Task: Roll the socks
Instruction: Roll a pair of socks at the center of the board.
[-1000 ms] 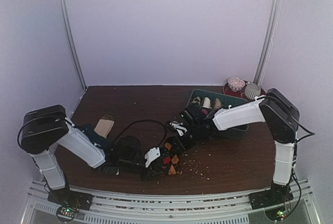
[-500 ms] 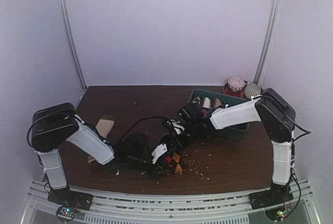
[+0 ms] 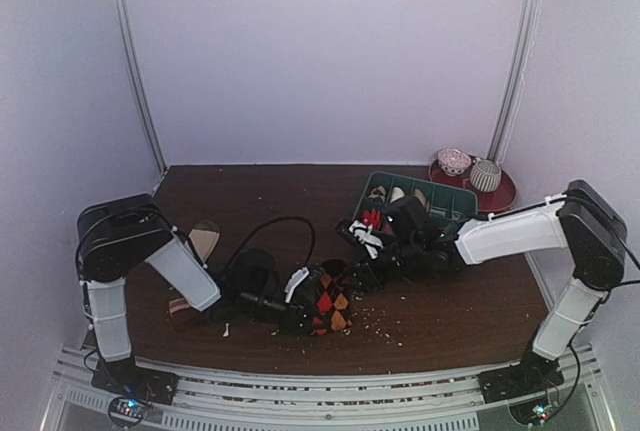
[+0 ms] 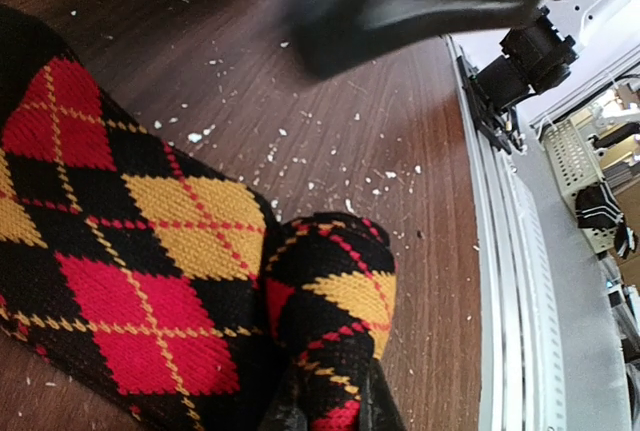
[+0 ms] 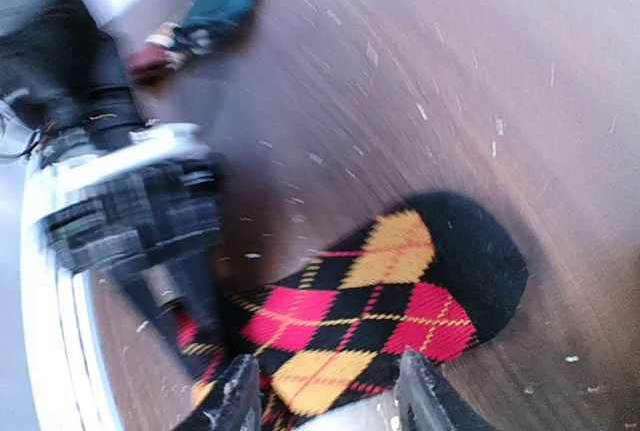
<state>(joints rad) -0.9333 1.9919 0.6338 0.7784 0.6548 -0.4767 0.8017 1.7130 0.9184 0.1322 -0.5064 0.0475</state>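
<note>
The black argyle sock (image 3: 328,303) with red and yellow diamonds lies near the table's front middle. My left gripper (image 3: 306,309) is shut on a folded-up end of the argyle sock (image 4: 130,281), which is pinched between its two fingers at the left gripper (image 4: 335,409). My right gripper (image 3: 350,268) hovers just behind the sock. In the right wrist view the right gripper (image 5: 330,396) is open, its fingers spread over the flat argyle sock (image 5: 400,281). A second sock (image 3: 203,241) with a beige end lies at the left, partly hidden by my left arm.
A green bin (image 3: 420,183) with rolled socks stands at the back right. Behind it a red plate (image 3: 503,198) carries a patterned bowl and a striped cup. A black cable (image 3: 270,224) loops over the middle. Pale crumbs (image 3: 380,326) dot the wood. The metal rail (image 3: 330,391) marks the front edge.
My right arm has stretched out to the right and its gripper has drawn back from the sock. My left arm has swung inward, shifting the pinched sock slightly away from the front edge.
</note>
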